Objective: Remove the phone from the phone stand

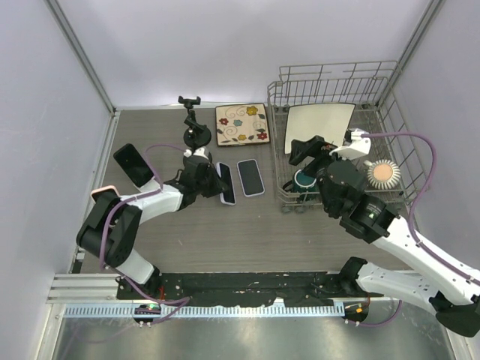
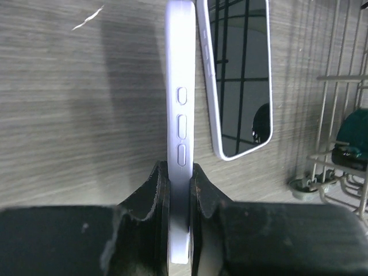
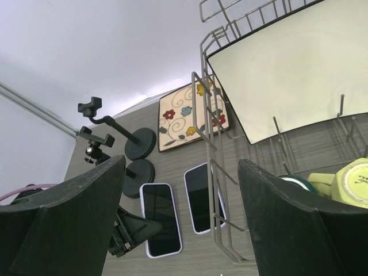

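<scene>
My left gripper (image 1: 213,181) is shut on a lavender-cased phone (image 1: 226,184), pinching its faces near one end (image 2: 181,172). The phone shows edge-on in the left wrist view (image 2: 181,109), low over the table, and screen-up in the right wrist view (image 3: 160,218). A second phone (image 1: 251,177) lies flat just to its right (image 2: 238,75). Two black phone stands (image 1: 195,135) stand behind them, and their clamps (image 3: 95,138) hold nothing. My right gripper (image 1: 304,150) is open and empty above the dish rack's left side (image 3: 181,224).
A wire dish rack (image 1: 390,112) at the right holds a white plate (image 1: 319,124), a green mug (image 1: 304,180) and an upturned ribbed cup. A floral tile (image 1: 241,124) lies at the back. A dark phone (image 1: 133,165) lies at the left wall.
</scene>
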Tool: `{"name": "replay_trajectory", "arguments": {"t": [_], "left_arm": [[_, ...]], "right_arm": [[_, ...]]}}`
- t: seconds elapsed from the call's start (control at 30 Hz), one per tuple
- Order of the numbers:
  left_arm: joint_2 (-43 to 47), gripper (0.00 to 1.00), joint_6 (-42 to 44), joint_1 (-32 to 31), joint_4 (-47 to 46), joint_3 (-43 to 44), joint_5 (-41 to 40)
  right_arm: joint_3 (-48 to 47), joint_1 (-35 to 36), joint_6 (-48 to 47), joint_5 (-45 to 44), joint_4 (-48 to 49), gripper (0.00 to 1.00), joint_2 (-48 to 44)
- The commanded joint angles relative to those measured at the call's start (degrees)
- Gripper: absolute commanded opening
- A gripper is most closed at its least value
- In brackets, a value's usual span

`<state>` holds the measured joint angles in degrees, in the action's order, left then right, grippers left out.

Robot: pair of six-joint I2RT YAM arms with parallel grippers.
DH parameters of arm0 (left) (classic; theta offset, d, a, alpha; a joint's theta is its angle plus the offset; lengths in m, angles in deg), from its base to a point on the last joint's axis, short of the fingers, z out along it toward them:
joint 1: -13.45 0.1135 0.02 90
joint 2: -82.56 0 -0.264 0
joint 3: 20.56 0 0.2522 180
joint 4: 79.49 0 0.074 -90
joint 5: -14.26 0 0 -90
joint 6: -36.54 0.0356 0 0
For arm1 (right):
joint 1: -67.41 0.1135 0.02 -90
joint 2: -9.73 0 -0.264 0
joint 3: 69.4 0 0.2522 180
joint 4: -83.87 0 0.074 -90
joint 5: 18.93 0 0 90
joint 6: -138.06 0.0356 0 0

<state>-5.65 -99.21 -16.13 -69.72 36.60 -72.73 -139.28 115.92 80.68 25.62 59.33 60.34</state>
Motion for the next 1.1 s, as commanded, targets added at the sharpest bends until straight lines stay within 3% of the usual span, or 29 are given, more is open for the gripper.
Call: {"name": "replay_trajectory", "arguments": {"t": [0.0,0.27,0.33,0.63,0.87,1.07], "left_arm": [[-3.55,0.0,-4.68,0.05,-10.51,2.75,2.53],[-8.21,0.01,-10.49,0.14,-12.88,2.92,2.36],[-8.74,0.05,-12.07,0.14,-13.06,2.66,1.92],[-10.5,0.33,-12.17,0.14,-11.93,3.18,4.12],[-8.65,0.68,-8.83,0.14,-6.12,4.06,1.65],[-7.51,0.87,-6.54,0.14,-3.57,3.53,1.74]], "right_arm": [[-0.05,-0.26,-2.3,-2.98,0.24,0.84,-2.26],[1.27,-0.43,-3.53,-4.65,-0.2,0.84,-4.38],[1.54,-0.52,-3.36,-4.65,-0.38,0.84,-4.38],[1.71,-0.61,-3.09,-3.94,-0.46,0.84,-3.85],[1.45,-0.7,-3.18,-2.98,-0.38,0.84,-3.15],[1.01,-0.87,-3.18,-2.01,-0.46,0.84,-1.83]]}}
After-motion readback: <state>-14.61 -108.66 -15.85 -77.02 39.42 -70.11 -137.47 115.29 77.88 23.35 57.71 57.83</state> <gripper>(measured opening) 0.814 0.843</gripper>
